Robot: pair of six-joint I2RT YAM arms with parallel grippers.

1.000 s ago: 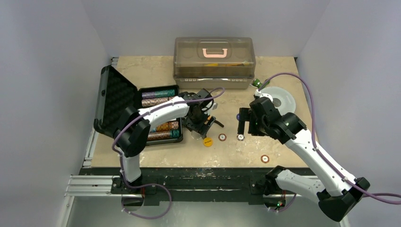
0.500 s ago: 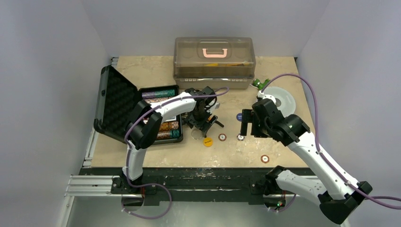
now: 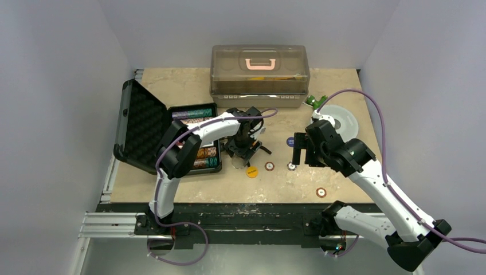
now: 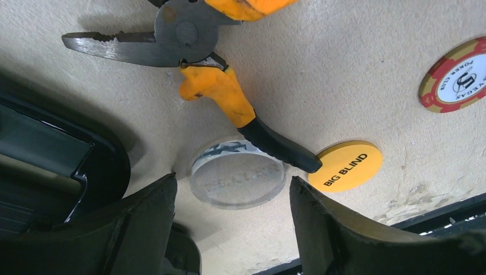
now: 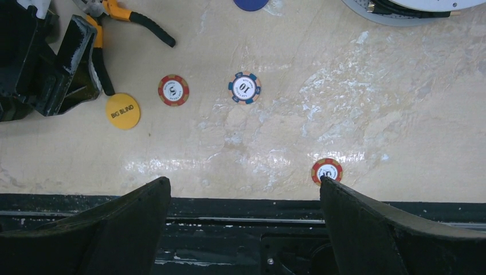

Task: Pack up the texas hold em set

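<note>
Hovering my left gripper [image 4: 232, 189], fingers [image 4: 137, 223] spread and empty: clear dealer button [image 4: 238, 172] lies between them, just beside the pliers [image 4: 215, 91] handle.

Right hand [image 3: 298, 150] has drawn back, uncovering the blue chip [image 3: 290, 141]

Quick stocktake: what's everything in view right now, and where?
case: 1, black, open, table's left
chip rows: several, teal/brown/purple, inside case
disc: 1, clear, right of case
pliers: 1, orange-handled, beside disc
BIG BLIND button: 1, yellow, at pliers' handle tip
red chips: 2, one mid-table, one at near edge
"10" chip: 1, blue-white, mid-table
round button: 1, dark blue, mid-table
lidded box: 1, translucent brown, far edge
reel: 1, white, table's right
left gripper: open, straddling disc
right gripper: open, empty
</note>
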